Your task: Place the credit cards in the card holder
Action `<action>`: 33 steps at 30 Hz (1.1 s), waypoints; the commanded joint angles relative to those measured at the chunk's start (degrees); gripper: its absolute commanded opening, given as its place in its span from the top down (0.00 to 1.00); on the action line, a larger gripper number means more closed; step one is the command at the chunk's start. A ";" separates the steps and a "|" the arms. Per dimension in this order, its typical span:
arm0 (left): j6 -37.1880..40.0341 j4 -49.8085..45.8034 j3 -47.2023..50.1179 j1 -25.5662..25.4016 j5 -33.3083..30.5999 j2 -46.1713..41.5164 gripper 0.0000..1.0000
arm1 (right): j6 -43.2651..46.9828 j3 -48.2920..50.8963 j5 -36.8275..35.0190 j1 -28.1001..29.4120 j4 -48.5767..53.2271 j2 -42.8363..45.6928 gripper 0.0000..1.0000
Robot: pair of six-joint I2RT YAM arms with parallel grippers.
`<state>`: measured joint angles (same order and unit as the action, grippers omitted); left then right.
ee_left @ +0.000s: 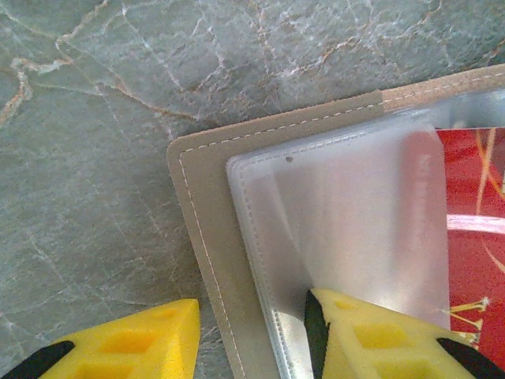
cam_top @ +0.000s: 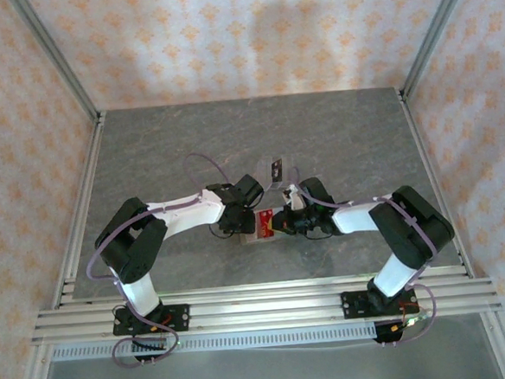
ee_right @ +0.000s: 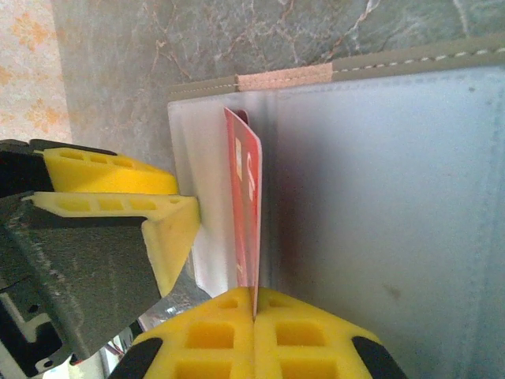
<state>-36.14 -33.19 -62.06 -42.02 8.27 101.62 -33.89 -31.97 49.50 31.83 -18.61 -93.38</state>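
In the overhead view the two arms met at the middle of the frame over the open card holder (cam_top: 257, 236), which lay flat on the grey marbled tabletop (cam_top: 163, 152). A red credit card (cam_top: 264, 222) showed between the two claws. Just above them in the frame stood a clear rack (cam_top: 275, 169) with a dark piece in it.

The right claw (ee_right: 254, 306), at the bottom centre of its wrist view, was pinched tight on the bottom edge of the credit card (ee_right: 248, 197). The card stood on edge against the holder's pale grey inner sleeve (ee_right: 379, 197), and the brown stitched border of the card holder (ee_right: 410, 59) ran along the top of that frame. Whether the card's far edge had gone into a pocket could not be told.

The left claw (ee_left: 251, 306) stood partly wide at the bottom of its wrist view, straddling the edge of the card holder (ee_left: 207, 237) near its corner. One yellow finger (ee_left: 126, 343) was over bare tabletop at lower left. The other finger (ee_left: 379, 335) was over the clear sleeve (ee_left: 339, 213), beside the red card (ee_left: 473, 253) at the right edge.
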 commanded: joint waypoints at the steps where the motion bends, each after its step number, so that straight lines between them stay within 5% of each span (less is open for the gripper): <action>1: -0.25 -5.15 2.12 -0.08 -4.14 1.64 0.60 | 2.69 -1.34 -0.37 0.42 4.92 -2.64 1.00; 21: -0.43 -4.28 1.86 -0.10 -3.12 1.66 0.59 | 4.89 -7.29 -1.76 3.57 9.68 -6.94 1.00; 33: -0.88 -3.63 2.35 0.61 -0.21 -0.97 0.59 | 6.40 -9.70 -4.37 3.76 17.40 -2.84 0.74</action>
<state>-36.16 -33.58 -61.91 -41.95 8.16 101.27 -28.95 -41.17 49.04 35.29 -8.36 -98.04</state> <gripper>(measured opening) 0.406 0.247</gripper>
